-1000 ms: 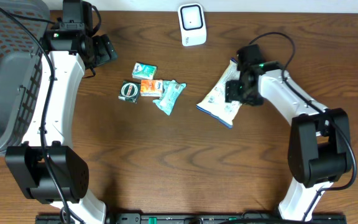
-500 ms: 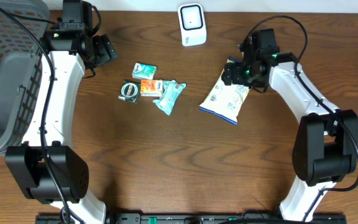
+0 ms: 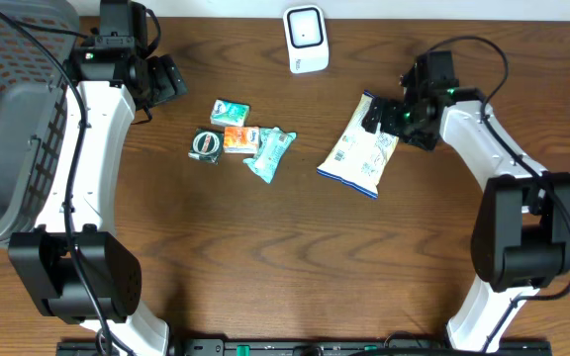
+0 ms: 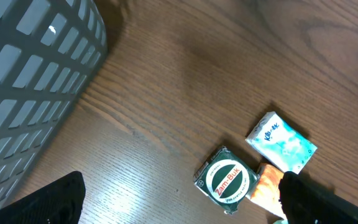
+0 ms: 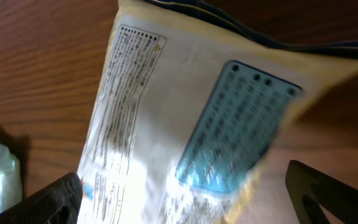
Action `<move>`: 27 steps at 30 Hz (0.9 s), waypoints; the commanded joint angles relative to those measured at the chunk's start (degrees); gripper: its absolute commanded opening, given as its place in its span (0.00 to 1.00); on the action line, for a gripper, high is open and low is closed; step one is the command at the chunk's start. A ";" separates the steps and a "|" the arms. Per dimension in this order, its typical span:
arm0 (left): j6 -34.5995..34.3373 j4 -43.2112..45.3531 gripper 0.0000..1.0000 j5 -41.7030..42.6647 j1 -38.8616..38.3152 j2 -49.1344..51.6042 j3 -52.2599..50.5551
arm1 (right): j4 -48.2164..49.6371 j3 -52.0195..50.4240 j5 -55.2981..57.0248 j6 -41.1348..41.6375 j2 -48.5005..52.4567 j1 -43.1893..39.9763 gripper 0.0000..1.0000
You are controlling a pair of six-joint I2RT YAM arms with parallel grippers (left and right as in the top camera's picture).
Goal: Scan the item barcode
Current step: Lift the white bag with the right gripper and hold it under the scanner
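- Right gripper (image 3: 386,119): fingers spread wide, nothing clamped.
- White-and-blue crinkled plastic snack bag (image 3: 359,150): lies flat on the brown wooden table (image 3: 265,257). Its upper end is directly under this gripper, printed side up. Contact with the fingers cannot be told.
- White box-shaped barcode scanner (image 3: 306,39): well apart, to this gripper's left.
- Left gripper (image 3: 164,79): fingers wide, empty. A square green box (image 4: 226,179) lies near, ahead of it.
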 commanded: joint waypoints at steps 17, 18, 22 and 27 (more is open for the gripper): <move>0.33 -0.02 0.98 -0.70 0.00 0.35 0.33 | 9.68 -3.19 -15.98 1.51 9.51 1.66 0.14; 0.33 -0.02 0.98 -0.70 -0.02 0.35 0.33 | 9.86 -2.82 -17.81 1.51 9.38 1.53 0.05; 0.33 -0.02 0.98 -0.70 0.00 0.35 0.33 | 10.84 -0.76 -26.45 1.51 8.39 0.39 0.01; 0.33 -0.02 0.98 -0.70 -0.02 0.33 0.33 | 16.61 0.63 -37.75 1.55 4.83 -1.05 0.01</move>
